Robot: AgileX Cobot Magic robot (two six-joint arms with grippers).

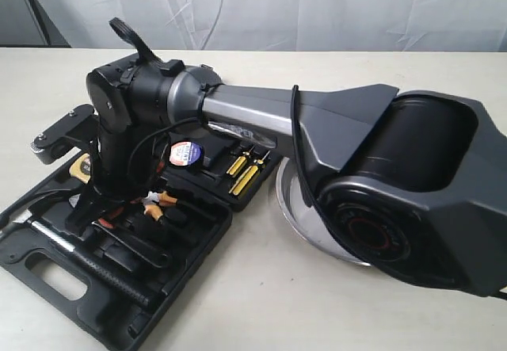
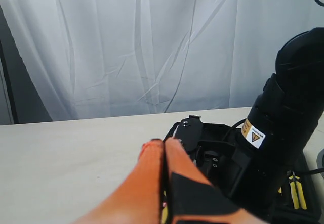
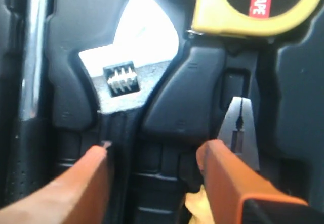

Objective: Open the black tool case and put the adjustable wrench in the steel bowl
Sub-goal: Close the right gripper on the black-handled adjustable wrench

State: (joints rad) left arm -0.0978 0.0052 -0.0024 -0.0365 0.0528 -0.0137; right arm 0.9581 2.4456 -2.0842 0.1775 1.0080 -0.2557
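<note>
The black tool case (image 1: 198, 224) lies open on the left of the table, tools sitting in its recesses. My right arm reaches across it, and its gripper (image 1: 111, 200) points straight down into the tray. In the right wrist view the adjustable wrench (image 3: 132, 62) rests in its recess, silver head up and black handle (image 3: 119, 143) running down between my fingers. That right gripper (image 3: 154, 155) is open and straddles the handle, holding nothing. The steel bowl (image 1: 297, 212) sits right of the case, mostly hidden behind the arm. My left gripper (image 2: 163, 142) is shut on nothing beside the case and does not show in the exterior view.
A yellow tape measure (image 3: 253, 6) sits just beyond the wrench head. Pliers (image 3: 240, 128) lie beside one of my right fingers (image 3: 217, 168). The hammer (image 1: 103, 272) lies along the case's front. Yellow-handled screwdrivers sit in the lid side. A white curtain hangs behind the table.
</note>
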